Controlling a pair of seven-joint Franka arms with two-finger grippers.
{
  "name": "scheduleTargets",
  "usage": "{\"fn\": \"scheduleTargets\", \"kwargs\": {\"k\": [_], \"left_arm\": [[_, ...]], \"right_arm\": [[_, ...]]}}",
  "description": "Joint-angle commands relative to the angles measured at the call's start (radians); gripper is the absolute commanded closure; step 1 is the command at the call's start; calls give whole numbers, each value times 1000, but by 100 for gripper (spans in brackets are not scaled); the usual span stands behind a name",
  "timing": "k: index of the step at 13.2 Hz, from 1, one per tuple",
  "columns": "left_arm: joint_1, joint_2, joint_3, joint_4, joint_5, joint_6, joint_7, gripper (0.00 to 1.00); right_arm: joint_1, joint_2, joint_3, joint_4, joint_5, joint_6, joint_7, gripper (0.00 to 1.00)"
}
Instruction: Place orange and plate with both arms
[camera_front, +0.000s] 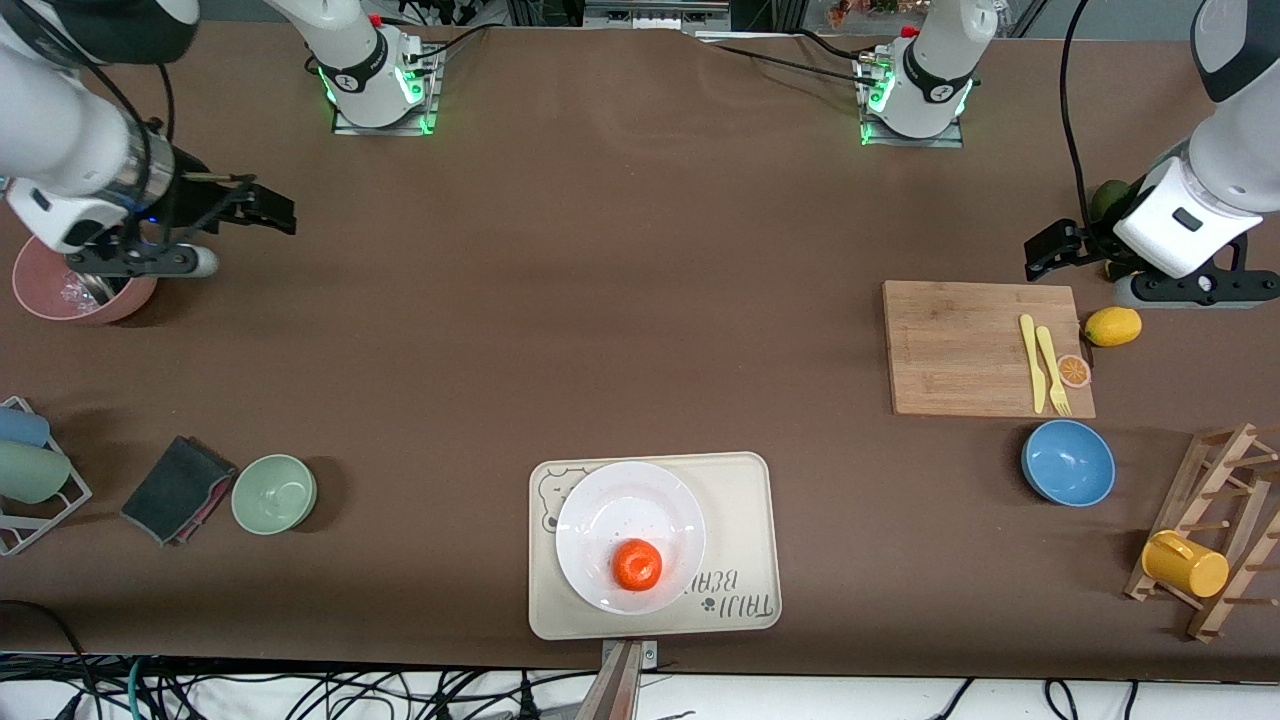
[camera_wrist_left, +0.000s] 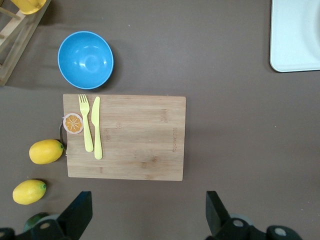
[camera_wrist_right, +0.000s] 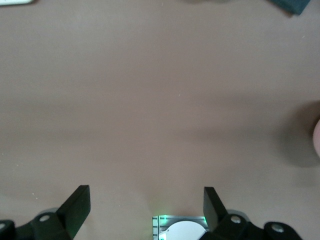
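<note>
The orange (camera_front: 637, 565) sits on the white plate (camera_front: 620, 505), toward the plate's edge nearest the front camera. The plate rests on a cream tray (camera_front: 745, 500) near the table's front edge; a corner of the tray also shows in the left wrist view (camera_wrist_left: 295, 35). My left gripper (camera_front: 1045, 250) is open and empty, over the bare table beside the cutting board; it also shows in its own wrist view (camera_wrist_left: 147, 212). My right gripper (camera_front: 270, 208) is open and empty over the bare table beside a pink bowl; it also shows in its own wrist view (camera_wrist_right: 145, 207). Both are well away from the plate.
A cutting board (camera_front: 985, 348) holds a yellow fork and knife (camera_front: 1040, 362) and, at its edge, an orange-slice disc (camera_front: 1074, 371), with a lemon (camera_front: 1113, 326) beside it. Also here are a blue bowl (camera_front: 1068, 462), a mug rack (camera_front: 1210, 540), a green bowl (camera_front: 274, 493), a dark cloth (camera_front: 175, 488) and a pink bowl (camera_front: 70, 290).
</note>
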Motion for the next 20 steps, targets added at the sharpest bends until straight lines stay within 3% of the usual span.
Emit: {"fn": "scheduleTargets", "kwargs": {"k": [1,5,8,20], "left_arm": [[-5,7,3,26,16,-21,10,0],[-5,9,3,26,16,-21,12,0],[-5,9,3,26,16,-21,12,0],[-5,9,3,26,16,-21,12,0]], "right_arm": [[-62,-8,10,29,-17,-25,-74,0],[-102,-9,-1,58,-33,-16,-108,0],[-100,-11,-7,61,-97,11,-97,0],[-94,-8,-3,49,-100,47,-34,0]]}}
